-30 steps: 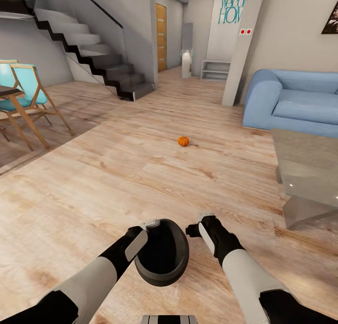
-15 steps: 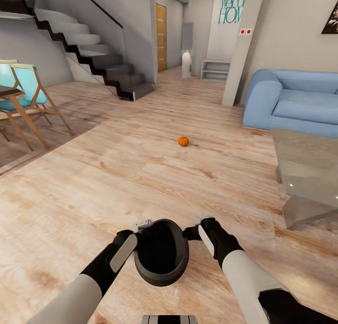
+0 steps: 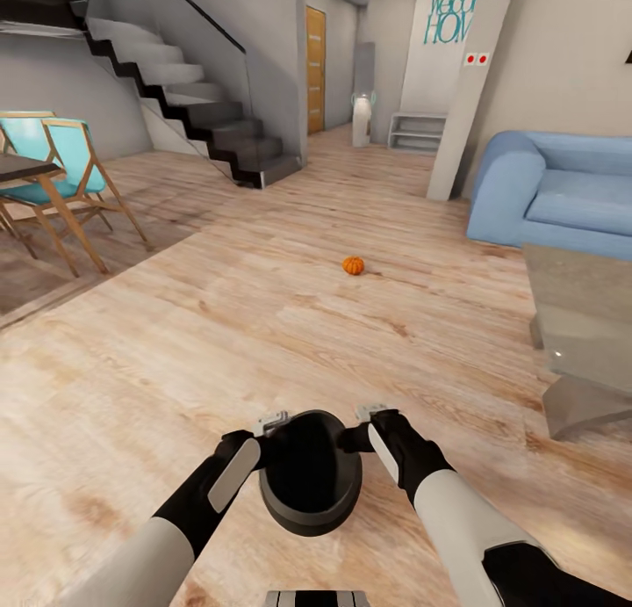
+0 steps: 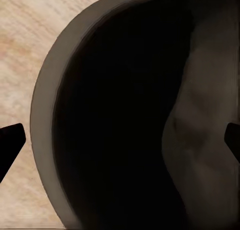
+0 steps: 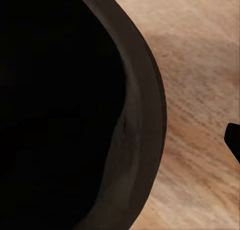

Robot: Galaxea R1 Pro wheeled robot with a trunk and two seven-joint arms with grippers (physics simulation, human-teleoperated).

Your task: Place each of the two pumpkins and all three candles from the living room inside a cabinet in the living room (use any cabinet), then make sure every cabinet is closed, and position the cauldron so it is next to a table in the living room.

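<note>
The pot (image 3: 309, 484) is squeezed between the left gripper (image 3: 271, 425) and right gripper (image 3: 364, 416); both are open. It could be dropped if one slips.

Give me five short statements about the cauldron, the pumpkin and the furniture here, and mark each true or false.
1. The cauldron sits between the left gripper and the right gripper. True.
2. A pumpkin lies on the floor ahead of the robot. True.
3. The pumpkin is inside the cauldron. False: the cauldron's inside looks dark and empty, and the pumpkin is far ahead on the floor.
4. The sofa is red. False: it is blue.
5. The glass table stands at the left, by the stairs. False: it is at the right, in front of the sofa.
</note>
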